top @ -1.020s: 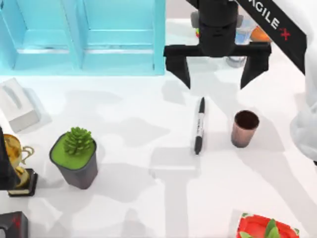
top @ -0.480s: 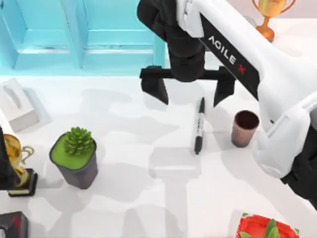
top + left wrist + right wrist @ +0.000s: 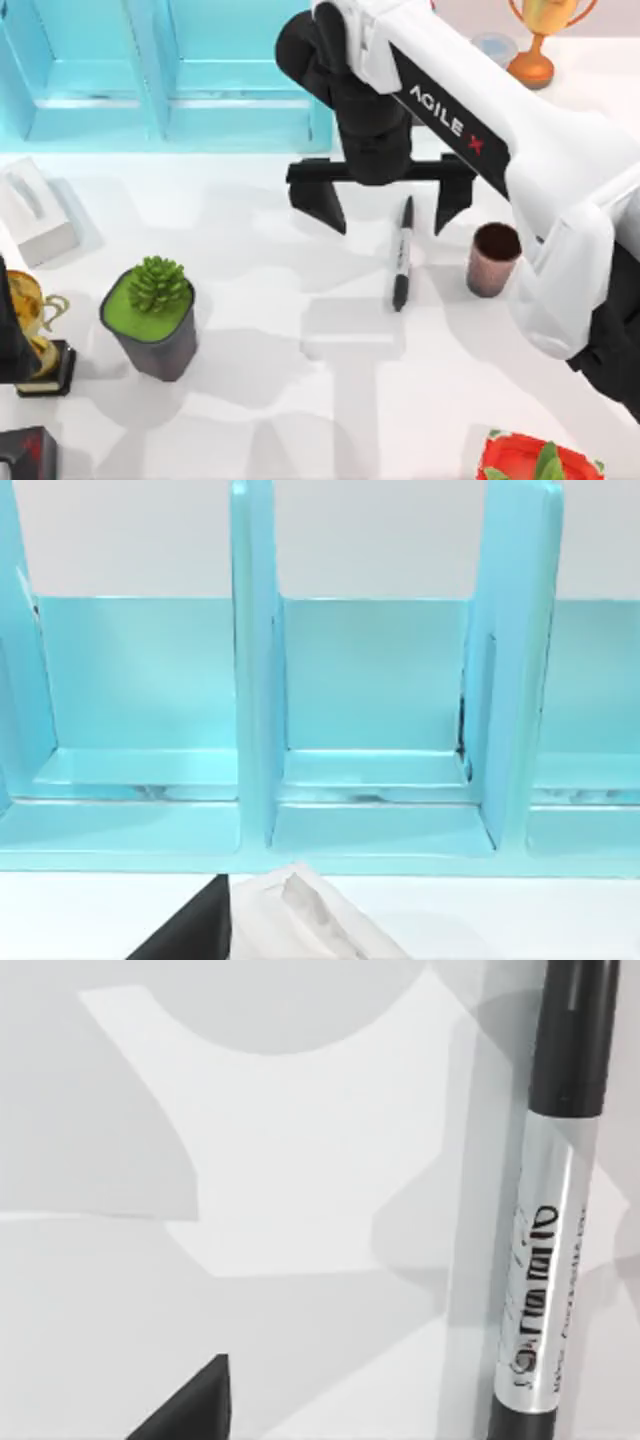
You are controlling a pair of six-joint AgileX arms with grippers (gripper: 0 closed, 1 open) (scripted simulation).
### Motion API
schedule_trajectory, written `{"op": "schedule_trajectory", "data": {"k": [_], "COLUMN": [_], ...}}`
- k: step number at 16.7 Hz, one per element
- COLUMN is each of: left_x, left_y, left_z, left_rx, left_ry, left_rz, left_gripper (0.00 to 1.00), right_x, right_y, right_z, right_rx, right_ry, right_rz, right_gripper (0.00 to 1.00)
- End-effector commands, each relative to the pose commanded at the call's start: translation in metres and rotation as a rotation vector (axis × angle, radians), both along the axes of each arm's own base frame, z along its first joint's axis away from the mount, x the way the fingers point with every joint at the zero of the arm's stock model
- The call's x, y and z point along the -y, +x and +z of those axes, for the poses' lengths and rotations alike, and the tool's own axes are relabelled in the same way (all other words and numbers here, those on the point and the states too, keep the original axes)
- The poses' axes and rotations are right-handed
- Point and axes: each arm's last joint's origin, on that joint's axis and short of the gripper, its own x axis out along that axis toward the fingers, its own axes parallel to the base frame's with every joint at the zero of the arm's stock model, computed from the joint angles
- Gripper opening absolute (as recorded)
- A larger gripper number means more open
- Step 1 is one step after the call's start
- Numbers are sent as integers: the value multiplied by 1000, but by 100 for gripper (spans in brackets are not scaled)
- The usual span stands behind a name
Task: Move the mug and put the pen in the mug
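While the right gripper [image 3: 388, 212] hangs with fingers spread wide, the mug [image 3: 494, 258] stands empty beside the pen [image 3: 402, 254].

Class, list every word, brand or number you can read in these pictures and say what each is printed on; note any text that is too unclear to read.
"AGILE X" (the X in red): on the white right arm over the table.
Black print on the pen barrel's pale label: too blurred to read.

Mug [image 3: 494, 258] just beside pen [image 3: 402, 253]
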Motion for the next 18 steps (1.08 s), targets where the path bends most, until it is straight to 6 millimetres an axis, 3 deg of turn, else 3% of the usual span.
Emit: {"op": "schedule_trajectory", "data": {"k": [8,18], "left_x": [0,0], "left_y": [0,0], "left_z": [0,0], "left_rx": [0,0], "left_ry": [0,0], "left_rz": [0,0], "left_gripper": [100,100], "right_x": [0,17], "right_y": [0,-6], "right_z": [-24,-60], "right_rx": [1,1], "right_ry": [0,0], "right_rz": [0,0], "right_gripper": [100,100]}}
